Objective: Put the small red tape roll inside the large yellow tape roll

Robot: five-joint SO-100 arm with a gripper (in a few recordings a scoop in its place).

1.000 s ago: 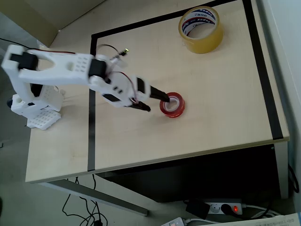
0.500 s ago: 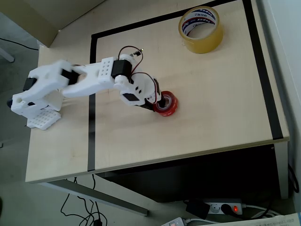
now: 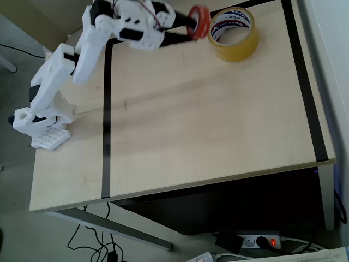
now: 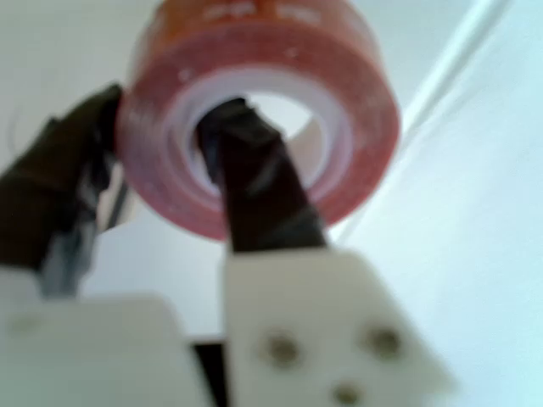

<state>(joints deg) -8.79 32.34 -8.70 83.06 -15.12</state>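
Observation:
The small red tape roll (image 3: 199,22) hangs in the air at the top of the overhead view, just left of the large yellow tape roll (image 3: 233,34), which lies flat near the table's far right corner. My gripper (image 3: 192,24) is shut on the red roll's wall. In the wrist view one dark finger (image 4: 254,182) passes through the red roll's (image 4: 263,110) pale core and the other finger (image 4: 59,186) presses on its outer side. The yellow roll's white core shows blue and red print.
A black tape line (image 3: 106,109) frames the light wooden table (image 3: 207,120). The arm's white base (image 3: 41,123) stands at the left edge. Below the table's front edge lie cables and a power strip (image 3: 262,240).
The gripper closed on the red roll at mid-table, lifted it, and swung it up and back toward the yellow roll. The arm has stretched far upward in the picture.

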